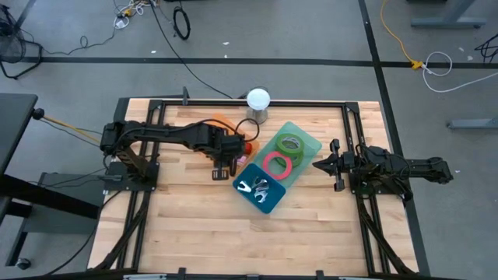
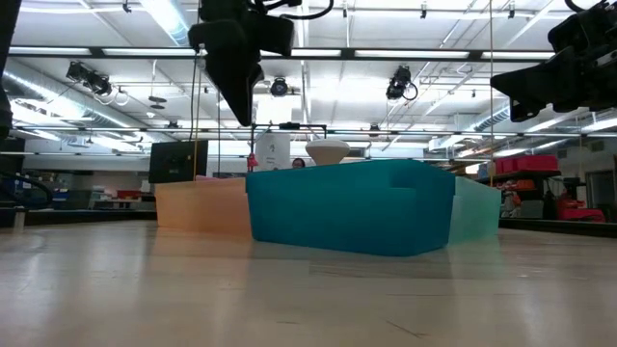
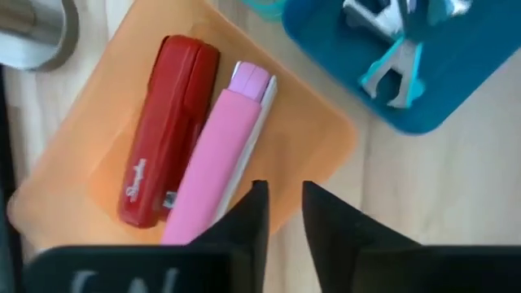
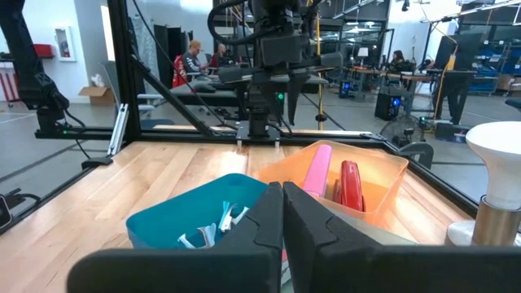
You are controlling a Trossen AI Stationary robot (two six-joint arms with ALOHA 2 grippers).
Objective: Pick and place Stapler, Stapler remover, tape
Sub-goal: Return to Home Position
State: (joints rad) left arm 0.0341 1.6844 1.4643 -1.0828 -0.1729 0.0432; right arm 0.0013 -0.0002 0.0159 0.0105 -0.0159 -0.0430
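A red stapler (image 3: 167,130) and a pink stapler (image 3: 216,150) lie flat, side by side, on the floor of an orange tray (image 3: 317,130). My left gripper (image 3: 285,203) hangs above that tray's rim, pointing steeply down; its fingers stand a narrow gap apart with nothing between them. Several staple removers (image 3: 391,57) lie in a blue tray (image 1: 264,198). Two green tape rolls (image 1: 289,143) and a pink tape roll (image 1: 276,164) lie in a pale green tray (image 1: 307,138). My right gripper (image 1: 319,164) waits at the table's right side, level and shut.
A white lamp (image 1: 258,99) on a metal base stands at the far edge, just behind the trays. The three trays sit close together at the table's middle. Bare wood (image 1: 233,233) stretches along the near half. People show in the room beyond the table.
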